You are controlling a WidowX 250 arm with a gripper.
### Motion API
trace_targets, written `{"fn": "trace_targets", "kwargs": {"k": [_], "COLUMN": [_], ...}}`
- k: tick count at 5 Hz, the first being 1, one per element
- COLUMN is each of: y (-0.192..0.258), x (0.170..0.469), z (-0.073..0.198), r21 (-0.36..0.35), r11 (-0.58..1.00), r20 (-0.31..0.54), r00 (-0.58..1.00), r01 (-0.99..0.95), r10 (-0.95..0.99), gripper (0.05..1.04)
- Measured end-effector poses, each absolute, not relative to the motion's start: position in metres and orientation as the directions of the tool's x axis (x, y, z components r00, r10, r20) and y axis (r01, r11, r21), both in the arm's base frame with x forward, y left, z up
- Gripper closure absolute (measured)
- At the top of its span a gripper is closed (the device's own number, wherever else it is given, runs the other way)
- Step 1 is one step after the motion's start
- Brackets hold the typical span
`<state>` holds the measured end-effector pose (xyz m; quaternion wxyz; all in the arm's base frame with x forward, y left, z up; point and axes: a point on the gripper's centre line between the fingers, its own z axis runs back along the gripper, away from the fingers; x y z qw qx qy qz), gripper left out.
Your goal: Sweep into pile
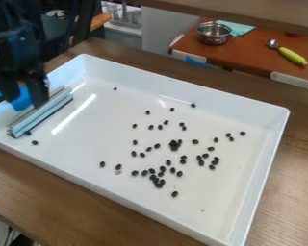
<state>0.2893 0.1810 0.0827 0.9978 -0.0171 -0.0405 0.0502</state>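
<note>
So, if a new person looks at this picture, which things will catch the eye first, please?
Probably the big white tray across the middle, with black bean-like pieces scattered mostly over its centre and right half. Next, the black gripper at the left, over a light-blue bar at the tray's left end.

The tray point(105, 125) is white, the beans point(174, 194) black (table point(291, 192): grained brown).

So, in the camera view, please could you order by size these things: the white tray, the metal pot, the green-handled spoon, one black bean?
1. White tray
2. Metal pot and green-handled spoon: not ranked; the spoon looks longer, the pot broader
3. Black bean
</note>
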Motion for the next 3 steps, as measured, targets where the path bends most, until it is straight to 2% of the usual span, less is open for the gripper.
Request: {"fn": "trace_targets", "kwargs": {"k": [2, 3], "y": [0.164, 0.161], "x": [0.287, 0.284], "z": [0.062, 0.064], "r21": [0.026, 0.049], "r11": [0.995, 0.995], "r20": [0.044, 0.060], "r00": [0.995, 0.995], "r01": [-0.092, -0.083], "r10": [0.091, 0.080], "gripper": [0.092, 0.155]}}
